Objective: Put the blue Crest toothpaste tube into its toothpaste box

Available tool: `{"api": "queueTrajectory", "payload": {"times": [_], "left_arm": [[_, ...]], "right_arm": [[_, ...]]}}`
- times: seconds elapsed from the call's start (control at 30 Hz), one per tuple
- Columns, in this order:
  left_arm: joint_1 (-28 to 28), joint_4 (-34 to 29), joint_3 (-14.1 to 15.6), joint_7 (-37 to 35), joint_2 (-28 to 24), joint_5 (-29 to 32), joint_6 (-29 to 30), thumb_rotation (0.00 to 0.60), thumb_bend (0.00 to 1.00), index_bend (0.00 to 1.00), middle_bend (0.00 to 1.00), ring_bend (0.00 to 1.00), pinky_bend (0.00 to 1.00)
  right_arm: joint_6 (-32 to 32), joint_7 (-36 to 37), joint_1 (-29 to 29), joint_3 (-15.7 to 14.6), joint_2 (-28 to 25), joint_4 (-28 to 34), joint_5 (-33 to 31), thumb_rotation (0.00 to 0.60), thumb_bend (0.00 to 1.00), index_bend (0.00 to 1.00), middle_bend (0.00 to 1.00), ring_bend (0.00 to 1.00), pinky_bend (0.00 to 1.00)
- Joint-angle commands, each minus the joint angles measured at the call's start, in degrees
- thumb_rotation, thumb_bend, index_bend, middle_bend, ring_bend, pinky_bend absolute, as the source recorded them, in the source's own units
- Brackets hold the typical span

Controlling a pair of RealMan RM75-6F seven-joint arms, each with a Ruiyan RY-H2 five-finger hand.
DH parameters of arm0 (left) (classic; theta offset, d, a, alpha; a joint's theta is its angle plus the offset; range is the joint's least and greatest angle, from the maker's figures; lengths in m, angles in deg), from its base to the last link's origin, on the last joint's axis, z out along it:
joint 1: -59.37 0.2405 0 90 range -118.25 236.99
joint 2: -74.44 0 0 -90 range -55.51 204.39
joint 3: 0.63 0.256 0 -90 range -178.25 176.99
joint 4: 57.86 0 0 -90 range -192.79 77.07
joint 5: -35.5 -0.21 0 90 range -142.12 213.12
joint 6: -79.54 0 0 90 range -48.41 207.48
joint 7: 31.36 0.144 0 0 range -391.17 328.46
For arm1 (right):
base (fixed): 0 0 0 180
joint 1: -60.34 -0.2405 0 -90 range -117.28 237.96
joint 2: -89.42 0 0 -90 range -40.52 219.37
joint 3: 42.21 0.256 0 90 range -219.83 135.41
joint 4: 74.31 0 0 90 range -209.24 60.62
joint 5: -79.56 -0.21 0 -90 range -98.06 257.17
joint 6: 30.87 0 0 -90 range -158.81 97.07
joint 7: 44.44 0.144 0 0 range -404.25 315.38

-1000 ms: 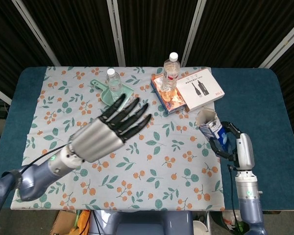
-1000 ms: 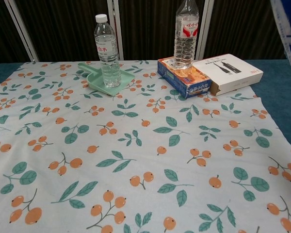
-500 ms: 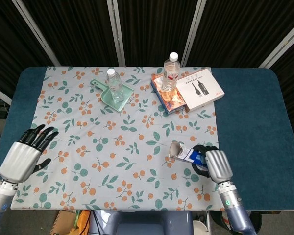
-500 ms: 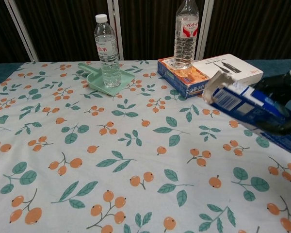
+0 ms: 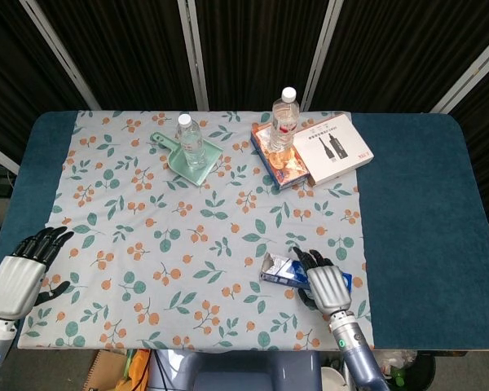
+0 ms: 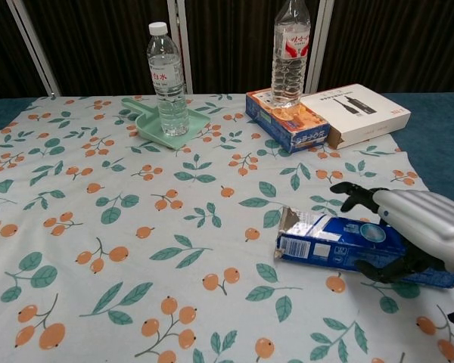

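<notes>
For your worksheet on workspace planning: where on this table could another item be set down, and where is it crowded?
Free: the cloth's middle, between the green dustpan and the toothpaste box; also the bare blue table at the right. Crowded: the far edge, with two water bottles, the colorful box and the white box.

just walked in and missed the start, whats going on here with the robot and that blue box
The robot's right hand is open around a blue toothpaste box lying flat on the flowered cloth near the front edge, its open end pointing toward the middle of the table. The left hand hangs off the cloth's left edge, holding nothing. No toothpaste tube is visible. Two water bottles, a green dustpan and two other boxes sit at the back.
</notes>
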Motion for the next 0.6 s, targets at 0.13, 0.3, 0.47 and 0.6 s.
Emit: {"api": "queueTrajectory", "payload": {"times": [0.13,0.3,0.47,0.6], "left_arm": [[0.97,-0.57,-1.06,-0.37,0.0,0.97,-0.92,0.6,0.05,0.11,0.12,0.14,0.24],[2.13,-0.94,-1.88,-0.64,-0.18,1.91,-1.15,0.6,0.04,0.11,0.1,0.14,0.23],[3.64,-0.7,-3.06,-1.88,-0.15,3.25,-0.5,0.6,0.03,0.07,0.05,0.08,0.17],[4.64,-0.22,-3.73,-3.01,-0.07,3.56,0.06,0.6,0.02,0.04,0.02,0.03,0.12]], "right_arm": [[-2.85,0.53,0.73,0.14,-3.92,2.63,2.81,0.6,0.36,0.0,0.09,0.02,0.17],[-6.34,3.41,2.87,-1.09,-12.83,5.32,6.67,0.6,0.36,0.0,0.07,0.0,0.13],[-11.54,10.39,6.71,-3.18,-21.91,6.15,10.9,0.6,0.36,0.0,0.02,0.0,0.07],[-16.19,15.83,9.84,-3.85,-26.65,5.11,12.79,0.6,0.36,0.0,0.02,0.0,0.06]]}}
